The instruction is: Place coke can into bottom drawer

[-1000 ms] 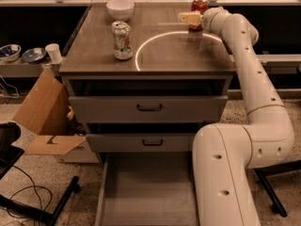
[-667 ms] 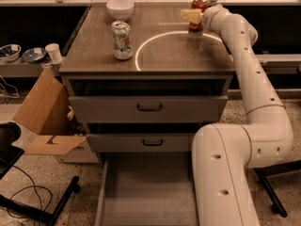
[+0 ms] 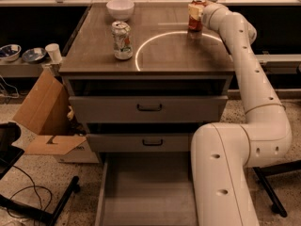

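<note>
The coke can [image 3: 195, 21], red with a silver top, stands upright at the far right back of the cabinet top. My gripper [image 3: 194, 11] is at the can, reaching in from the right, and its pale fingers [image 3: 192, 8] are closing around the can's upper part. The bottom drawer [image 3: 146, 197] is pulled out at the foot of the cabinet, a long grey tray with a bare floor. My white arm covers the drawer's right side.
A white and silver can [image 3: 122, 40] with green and red markings stands front left on the top, with a white bowl [image 3: 120, 8] behind it. The two upper drawers [image 3: 149, 108] are shut. A cardboard box [image 3: 44, 121] sits left of the cabinet.
The gripper has shifted up against the coke can, so that more of the can's red body shows below the fingers. Nothing else has moved.
</note>
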Robot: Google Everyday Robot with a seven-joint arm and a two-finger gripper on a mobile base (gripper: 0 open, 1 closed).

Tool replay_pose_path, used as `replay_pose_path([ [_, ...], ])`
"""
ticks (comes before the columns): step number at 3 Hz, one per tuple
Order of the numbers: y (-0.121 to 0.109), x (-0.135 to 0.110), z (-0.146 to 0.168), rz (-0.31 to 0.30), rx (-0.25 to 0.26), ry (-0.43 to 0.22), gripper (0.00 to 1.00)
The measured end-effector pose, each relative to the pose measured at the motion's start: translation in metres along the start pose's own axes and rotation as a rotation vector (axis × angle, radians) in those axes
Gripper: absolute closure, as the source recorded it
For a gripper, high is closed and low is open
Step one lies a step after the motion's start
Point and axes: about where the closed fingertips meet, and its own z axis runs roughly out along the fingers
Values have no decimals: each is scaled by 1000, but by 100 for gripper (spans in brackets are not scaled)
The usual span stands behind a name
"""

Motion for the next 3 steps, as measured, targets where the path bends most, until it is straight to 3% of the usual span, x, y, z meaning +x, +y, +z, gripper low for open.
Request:
replay_pose_path([
  [1,0,0,0,0,0,0,84],
  [2,3,0,-1,-10,-10,7,100],
  [3,0,-30,-28,-43,-59,26,100],
])
